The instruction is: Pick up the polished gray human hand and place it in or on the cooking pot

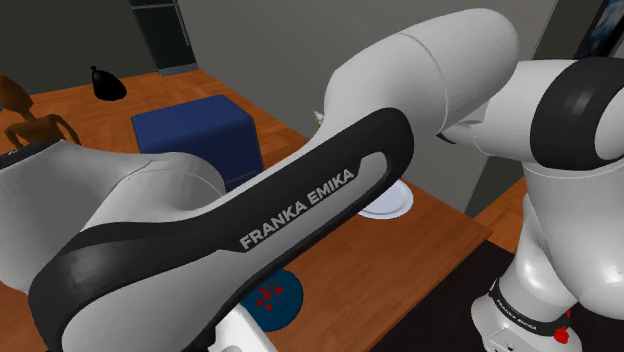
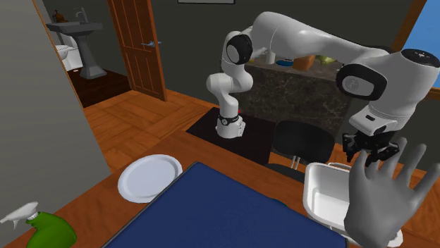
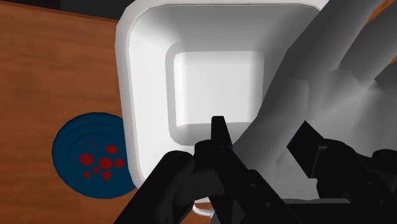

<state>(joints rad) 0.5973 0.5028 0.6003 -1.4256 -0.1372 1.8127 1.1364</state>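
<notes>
A smooth gray human hand [image 2: 384, 201] hangs fingers-up from my gripper [image 2: 371, 155], lifted off the table. The black fingers are shut on one of its fingers. In the wrist view my gripper [image 3: 264, 145] clasps a gray finger of the hand [image 3: 305, 70], which spreads over one side of a white square pot [image 3: 149, 76] lying right below. In the second exterior view the pot [image 2: 326, 194] sits on the table beside the hand, on that view's left of it. In the shoulder view the arm [image 1: 300, 210] covers the pot and the hand.
A dark blue box [image 1: 200, 135] stands mid-table, with a white plate [image 1: 392, 205] and a blue plate with red dots [image 1: 278, 296] around it. A green spray bottle [image 2: 46, 229] stands at a table corner. A black chair [image 2: 303, 144] is behind the pot.
</notes>
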